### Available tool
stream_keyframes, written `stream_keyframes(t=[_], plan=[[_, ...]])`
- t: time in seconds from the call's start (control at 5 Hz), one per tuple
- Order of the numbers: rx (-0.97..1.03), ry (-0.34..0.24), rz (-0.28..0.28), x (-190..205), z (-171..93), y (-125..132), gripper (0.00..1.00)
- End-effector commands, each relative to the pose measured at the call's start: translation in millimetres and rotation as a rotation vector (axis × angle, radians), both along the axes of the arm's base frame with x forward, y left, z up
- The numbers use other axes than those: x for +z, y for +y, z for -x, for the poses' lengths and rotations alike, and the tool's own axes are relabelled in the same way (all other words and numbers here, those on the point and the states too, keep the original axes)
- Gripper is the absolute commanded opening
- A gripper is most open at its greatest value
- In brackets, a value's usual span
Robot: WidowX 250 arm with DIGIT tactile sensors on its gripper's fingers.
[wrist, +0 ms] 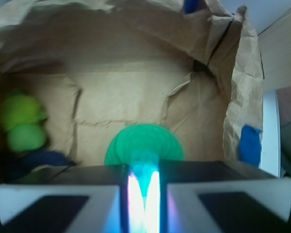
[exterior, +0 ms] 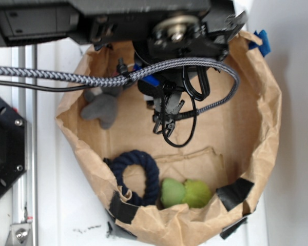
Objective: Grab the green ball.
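Wrist view: the green ball [wrist: 143, 145] sits low in the centre of the frame, on the brown paper floor of a crumpled paper bag [wrist: 136, 58]. The lower part of the ball is cut off by the dark gripper body, and a bright glare streak runs between the two pale finger blocks at the bottom edge. The gripper [wrist: 144, 189] appears nearly closed, with only a thin slit showing — whether it pinches the ball cannot be told. At the left edge lies a yellow-green two-lobed soft toy [wrist: 20, 125], blurred.

In the exterior view, the gripper [exterior: 164, 125] hangs inside the bag in the upper middle of the frame, cables looped around it; the ball is hidden there. A grey soft toy [exterior: 102, 108] rests at upper left, a dark blue rope ring [exterior: 138, 177] at lower left, the yellow-green toy [exterior: 186, 192] at lower centre.

Risks, as a judgement: the round ball may roll or squirt away on the creased paper if the fingers meet it off-centre. The cables could snag the bag's rim — tugging it sideways.
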State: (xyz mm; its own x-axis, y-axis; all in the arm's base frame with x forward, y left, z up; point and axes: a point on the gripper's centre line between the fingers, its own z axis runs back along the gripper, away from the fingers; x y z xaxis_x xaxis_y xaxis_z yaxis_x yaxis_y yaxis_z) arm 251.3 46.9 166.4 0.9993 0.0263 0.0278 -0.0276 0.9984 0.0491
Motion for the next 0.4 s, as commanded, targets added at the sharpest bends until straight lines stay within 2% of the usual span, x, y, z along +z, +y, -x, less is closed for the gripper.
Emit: stream_keyframes(t=[0.0,0.2], plan=[[-0.014,-0.066,0.002,28.6,-4.1,4.3,0.00],[0.027,-0.082,0.005,27.6,-11.7,9.1,0.00]])
